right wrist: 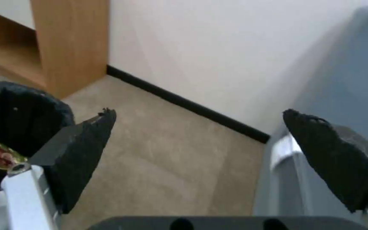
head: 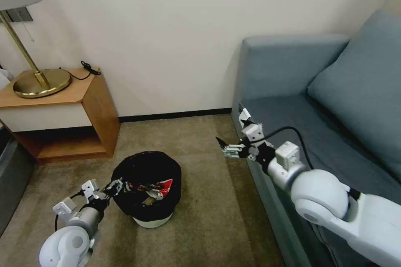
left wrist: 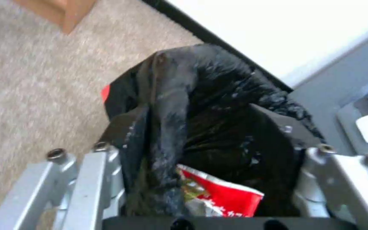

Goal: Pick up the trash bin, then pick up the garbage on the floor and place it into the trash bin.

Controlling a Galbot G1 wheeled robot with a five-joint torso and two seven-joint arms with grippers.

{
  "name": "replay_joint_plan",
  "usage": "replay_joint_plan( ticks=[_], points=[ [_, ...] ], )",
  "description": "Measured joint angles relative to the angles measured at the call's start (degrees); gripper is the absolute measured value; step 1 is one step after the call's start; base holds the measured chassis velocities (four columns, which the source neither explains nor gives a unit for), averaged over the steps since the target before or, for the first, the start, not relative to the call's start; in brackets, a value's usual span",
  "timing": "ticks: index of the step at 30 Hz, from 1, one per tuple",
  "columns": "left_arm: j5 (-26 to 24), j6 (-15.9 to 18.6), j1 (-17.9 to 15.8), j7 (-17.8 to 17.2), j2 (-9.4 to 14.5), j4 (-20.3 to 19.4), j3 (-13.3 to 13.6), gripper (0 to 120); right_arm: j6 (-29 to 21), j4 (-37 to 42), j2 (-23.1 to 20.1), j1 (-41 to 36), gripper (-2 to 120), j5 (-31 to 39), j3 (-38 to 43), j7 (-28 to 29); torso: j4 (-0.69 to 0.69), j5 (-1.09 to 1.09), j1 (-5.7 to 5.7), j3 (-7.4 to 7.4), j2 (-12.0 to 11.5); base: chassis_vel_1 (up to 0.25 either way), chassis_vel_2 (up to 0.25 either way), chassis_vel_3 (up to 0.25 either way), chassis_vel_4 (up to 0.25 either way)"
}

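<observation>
- Trash bin [head: 147, 187] stands on the carpet between the wooden side table [head: 62, 112] and the sofa [head: 317, 104], black liner crinkled over its rim; a red-and-white plastic wrapper and other litter lie inside.
- Left claw [head: 118, 186] is at the near rim, a fold of liner bunched between its fingers — opening, not clenched on bag or rim, as far as the wrist view shows.
- Risk: the fingers may still catch on loose plastic. If lifted, the liner could slide off the rim and the bin tip, spilling the litter.
- Left arm reaches low from the near left, forearm angled up to the rim.
- Right claw [head: 223, 149] hangs above the carpet just beside the sofa's front edge, released, fingers [right wrist: 86, 143] wide apart and holding nothing; arm extended forward, well apart from the bin.
</observation>
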Motion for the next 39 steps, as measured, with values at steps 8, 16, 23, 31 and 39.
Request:
replay_joint_plan(
  ticks=[8, 16, 23, 31, 39],
  points=[
    [6.49, -2.75, 0.97, 2.68, -0.91, -3.36, -0.06, 97, -0.76, 2.81, 1.37, -11.55, 100, -1.08, 10.97, 1.03, 0.02, -0.01, 0.00, 0.00, 0.00, 0.000, 0.000, 0.000, 0.000],
    [16.75, -6.90, 1.45, 5.32, -2.79, -6.07, 0.55, 100, -1.03, 5.26, 4.25, -20.24, 100, -2.05, 17.45, 2.21, 0.01, -0.01, 0.00, 0.00, 0.01, 0.000, 0.000, 0.000, 0.000],
    [17.89, -6.29, 2.55, 3.52, -5.06, -11.25, 2.14, 100, -0.74, 7.71, 10.80, -23.57, 100, -2.31, 18.46, 5.25, 0.02, -0.01, 0.00, 0.00, 0.00, 0.000, 0.000, 0.000, 0.000],
    [17.97, -5.71, 2.92, 0.62, -6.30, -14.97, 4.21, 100, 0.41, 10.51, 16.32, -28.58, 100, -4.05, 18.60, 6.69, 0.02, -0.01, 0.00, 0.00, 0.00, 0.000, 0.000, 0.000, 0.000],
    [19.17, -6.31, 2.81, -1.87, -6.55, -16.47, 7.70, 100, 1.04, 11.29, 21.26, -31.64, 100, -7.36, 18.79, 9.41, 0.02, -0.01, 0.00, 0.00, 0.00, 0.000, 0.000, 0.000, 0.000]
  ],
)
